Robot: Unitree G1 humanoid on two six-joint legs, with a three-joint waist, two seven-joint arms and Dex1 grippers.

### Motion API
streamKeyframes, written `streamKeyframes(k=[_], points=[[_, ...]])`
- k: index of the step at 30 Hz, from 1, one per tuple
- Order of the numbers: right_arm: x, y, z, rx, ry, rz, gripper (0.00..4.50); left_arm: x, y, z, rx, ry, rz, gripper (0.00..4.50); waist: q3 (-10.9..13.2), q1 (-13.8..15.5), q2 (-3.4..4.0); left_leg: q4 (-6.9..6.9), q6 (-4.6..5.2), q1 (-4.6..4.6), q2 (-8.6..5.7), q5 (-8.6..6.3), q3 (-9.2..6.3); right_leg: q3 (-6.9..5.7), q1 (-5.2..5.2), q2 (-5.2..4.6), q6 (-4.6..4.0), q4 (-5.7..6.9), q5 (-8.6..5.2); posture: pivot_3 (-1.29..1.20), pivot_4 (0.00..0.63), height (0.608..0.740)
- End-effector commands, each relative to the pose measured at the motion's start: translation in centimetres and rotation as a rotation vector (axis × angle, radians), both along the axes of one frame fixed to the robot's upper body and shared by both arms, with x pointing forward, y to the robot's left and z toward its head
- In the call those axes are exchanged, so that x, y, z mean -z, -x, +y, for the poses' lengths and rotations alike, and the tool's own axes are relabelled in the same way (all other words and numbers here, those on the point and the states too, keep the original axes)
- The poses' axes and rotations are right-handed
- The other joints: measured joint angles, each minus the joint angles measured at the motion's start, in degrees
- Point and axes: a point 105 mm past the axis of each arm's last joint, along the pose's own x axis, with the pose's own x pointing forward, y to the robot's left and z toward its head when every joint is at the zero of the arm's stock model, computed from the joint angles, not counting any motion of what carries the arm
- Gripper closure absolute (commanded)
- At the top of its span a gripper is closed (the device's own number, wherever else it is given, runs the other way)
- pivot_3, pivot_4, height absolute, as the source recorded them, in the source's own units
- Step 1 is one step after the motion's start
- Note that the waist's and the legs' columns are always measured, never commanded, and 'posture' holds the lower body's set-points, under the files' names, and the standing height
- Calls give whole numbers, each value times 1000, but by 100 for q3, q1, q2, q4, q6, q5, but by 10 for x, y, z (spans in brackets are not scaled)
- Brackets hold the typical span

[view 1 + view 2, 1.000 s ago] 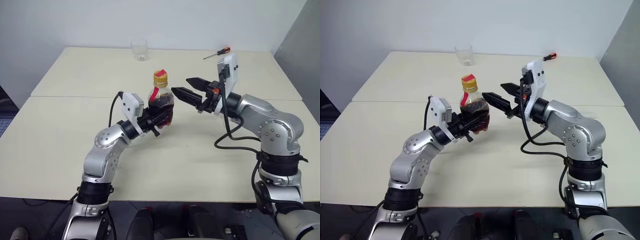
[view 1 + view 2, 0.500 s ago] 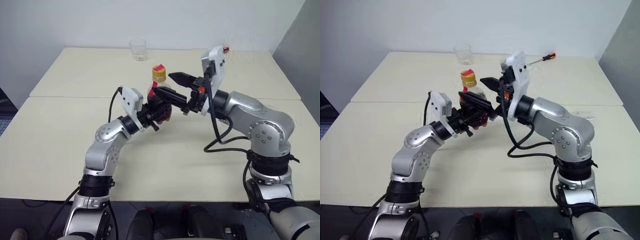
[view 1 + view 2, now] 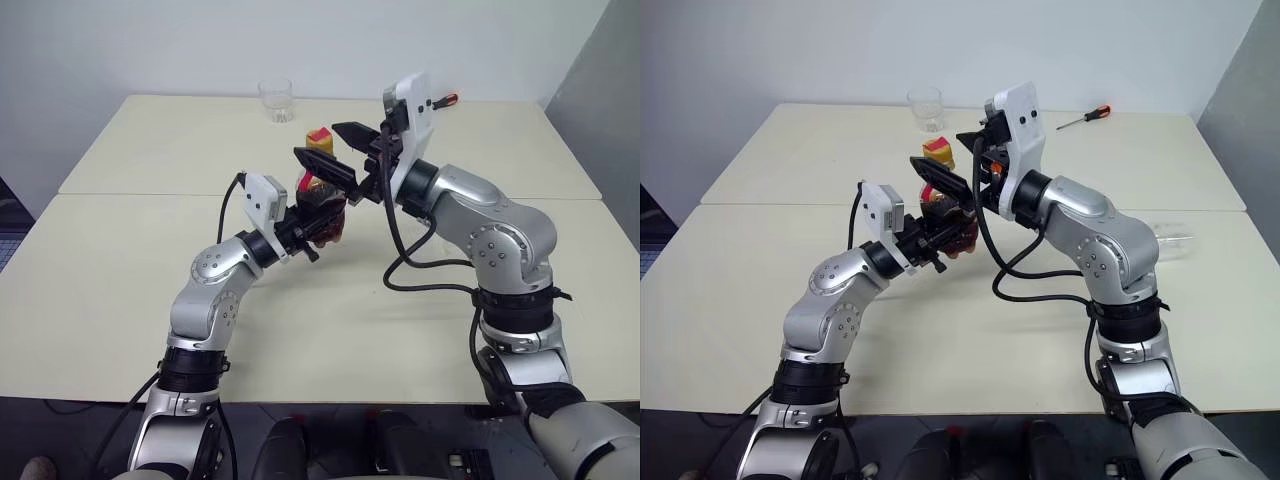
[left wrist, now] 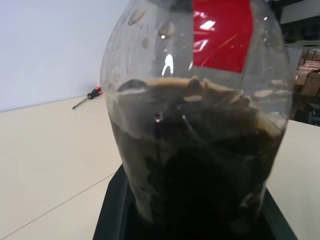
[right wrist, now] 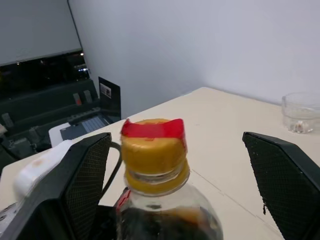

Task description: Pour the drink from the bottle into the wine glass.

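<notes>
My left gripper [image 3: 318, 218] is shut on the round body of the bottle [image 3: 943, 215] and holds it upright above the table. The dark drink [image 4: 200, 170] fills its lower half, under the red label [image 4: 220, 30]. The yellow cap [image 5: 152, 145] is on the neck. My right gripper [image 3: 318, 142] is open at the bottle's top, with one black finger [image 5: 85, 175] on each side of the cap and a gap between each finger and the cap. The wine glass is at the table's far edge.
The clear stemless wine glass stands at the table's far edge. A screwdriver [image 3: 1087, 117] with an orange and black handle lies at the far right. A faint clear shape [image 3: 1168, 238] shows by my right elbow; I cannot tell what it is.
My right gripper has moved left and up, from beside the bottle's body to around its cap, staying open. The left gripper has kept the bottle still.
</notes>
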Motion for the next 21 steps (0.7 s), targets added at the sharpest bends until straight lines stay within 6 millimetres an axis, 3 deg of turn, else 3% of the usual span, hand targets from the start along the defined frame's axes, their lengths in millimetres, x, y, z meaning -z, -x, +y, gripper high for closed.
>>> streamKeyframes(k=[1, 21], points=[[-19, 4, 0, -2, -22, -79, 0, -15, 5, -4, 21, 20, -56, 3468, 0, 0, 0, 0, 0, 0, 0, 0, 0, 0, 0, 0, 0, 0, 0, 0, 150, 740], [-9, 6, -27, 53, 13, -48, 0, -18, 5, -5, 31, 18, -61, 3468, 0, 0, 0, 0, 0, -1, 0, 0, -1, -1, 0, -1, 0, 0, 0, 0, 150, 740]])
